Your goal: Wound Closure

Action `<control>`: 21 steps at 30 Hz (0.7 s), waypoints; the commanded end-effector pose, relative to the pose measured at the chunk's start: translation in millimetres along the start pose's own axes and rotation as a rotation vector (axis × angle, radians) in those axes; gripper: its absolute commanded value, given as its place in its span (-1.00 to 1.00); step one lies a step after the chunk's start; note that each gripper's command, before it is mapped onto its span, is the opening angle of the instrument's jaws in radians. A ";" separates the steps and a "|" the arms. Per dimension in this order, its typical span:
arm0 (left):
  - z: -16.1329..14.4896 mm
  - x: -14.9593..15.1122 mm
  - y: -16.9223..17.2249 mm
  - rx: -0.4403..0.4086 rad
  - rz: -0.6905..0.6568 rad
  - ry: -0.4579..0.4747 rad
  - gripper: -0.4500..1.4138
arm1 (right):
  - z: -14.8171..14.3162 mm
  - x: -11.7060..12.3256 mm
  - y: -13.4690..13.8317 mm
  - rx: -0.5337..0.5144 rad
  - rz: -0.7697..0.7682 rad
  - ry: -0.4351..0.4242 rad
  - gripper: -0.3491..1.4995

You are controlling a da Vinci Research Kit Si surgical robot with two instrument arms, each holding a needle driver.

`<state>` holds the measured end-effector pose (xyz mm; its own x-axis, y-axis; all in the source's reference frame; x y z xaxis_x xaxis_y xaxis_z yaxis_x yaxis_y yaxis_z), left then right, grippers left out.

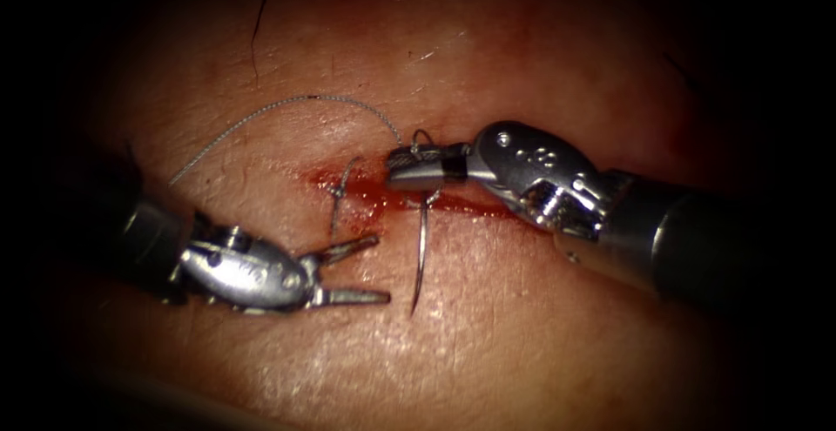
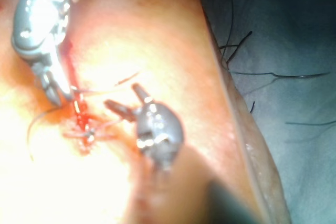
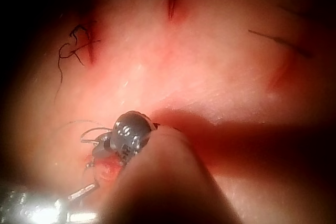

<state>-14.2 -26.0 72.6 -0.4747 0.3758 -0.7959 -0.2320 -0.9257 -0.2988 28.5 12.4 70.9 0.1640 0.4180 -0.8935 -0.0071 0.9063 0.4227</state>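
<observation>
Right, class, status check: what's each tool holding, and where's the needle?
Left tool open, holding nothing. Right tool shut on needle near its thread end. Needle hangs over the cut, tip free of tissue.

My tissue [image 1: 522, 326] is pink-tan, with red fluid [image 1: 366, 196] along the cut [image 1: 470, 206]; my two tools are shiny silver metal, the left tool [image 1: 353, 270] and the right tool [image 1: 409, 172] with a black band; the needle [image 1: 421, 257] is grey steel; the thread [image 1: 261, 116] is pale grey and looks braided
</observation>
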 end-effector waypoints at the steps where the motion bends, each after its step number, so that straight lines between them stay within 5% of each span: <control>1: 0.2 -1.1 -0.3 -0.003 -0.024 -0.001 -0.06 | 0.7 0.0 0.4 0.000 -0.036 0.006 -1.00; 9: 0.9 -1.5 -3.0 0.013 -0.180 -0.043 -0.08 | 0.0 1.3 0.9 0.002 -0.099 0.000 -1.00; 21: 4.2 -0.8 -4.4 -0.003 -0.233 -0.126 -0.12 | 0.4 2.1 -0.9 0.011 -0.150 0.000 -1.00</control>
<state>-16.3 -20.7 76.4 -0.5073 0.5840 -0.6336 -0.3460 -0.8115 -0.4709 28.5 12.6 68.1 0.1618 0.2700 -0.9492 0.0266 0.9603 0.2777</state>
